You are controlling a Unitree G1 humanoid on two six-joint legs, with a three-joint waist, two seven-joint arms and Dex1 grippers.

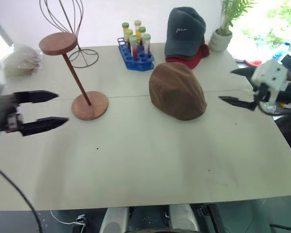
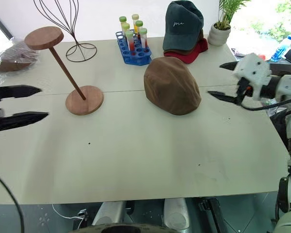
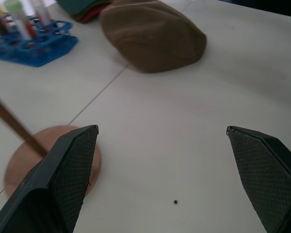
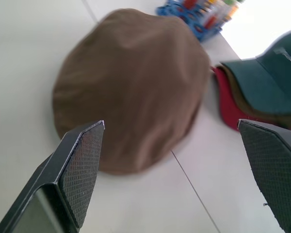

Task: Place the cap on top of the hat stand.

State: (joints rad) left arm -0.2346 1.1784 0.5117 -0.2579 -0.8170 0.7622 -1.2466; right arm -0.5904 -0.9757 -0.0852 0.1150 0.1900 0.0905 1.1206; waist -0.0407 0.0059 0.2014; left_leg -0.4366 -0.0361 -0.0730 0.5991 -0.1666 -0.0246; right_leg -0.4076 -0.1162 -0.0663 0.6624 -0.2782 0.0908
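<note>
- We see the cap (image 1: 177, 91) lying crown-up near the middle of the tabletop (image 1: 150, 160), a little toward the far edge, untouched and free on every side.
- The hat stand (image 1: 75, 73) stands toward the far left corner, its round base flat on the tabletop, its rod slanting up to the disc top, which is bare.
- Our right gripper (image 1: 236, 87) hangs just beside the cap on the right-edge side, fingers spread wide with nothing between them; in the right wrist view the cap fills the gap ahead of the two pads (image 4: 82, 170), near but not yet touched.
- Our left gripper (image 1: 41, 110) is moving fast near the left edge — fingers also wide apart and empty — with the stand's base just beyond it and the cap well apart.
- We judge the step in hand to be the reach for the cap, and the right side is better placed for it.
- To do it well, we would bring one finger low under the brim edge and the other over the crown, pinching fabric rather than pushing — soft cloth is likely to slide on the smooth tabletop.
- A firm pinch near the rim should stop the cap folding when lifted, and we would keep clear of the test tube rack (image 1: 136, 55) and the stacked caps (image 1: 185, 36) behind.
</note>
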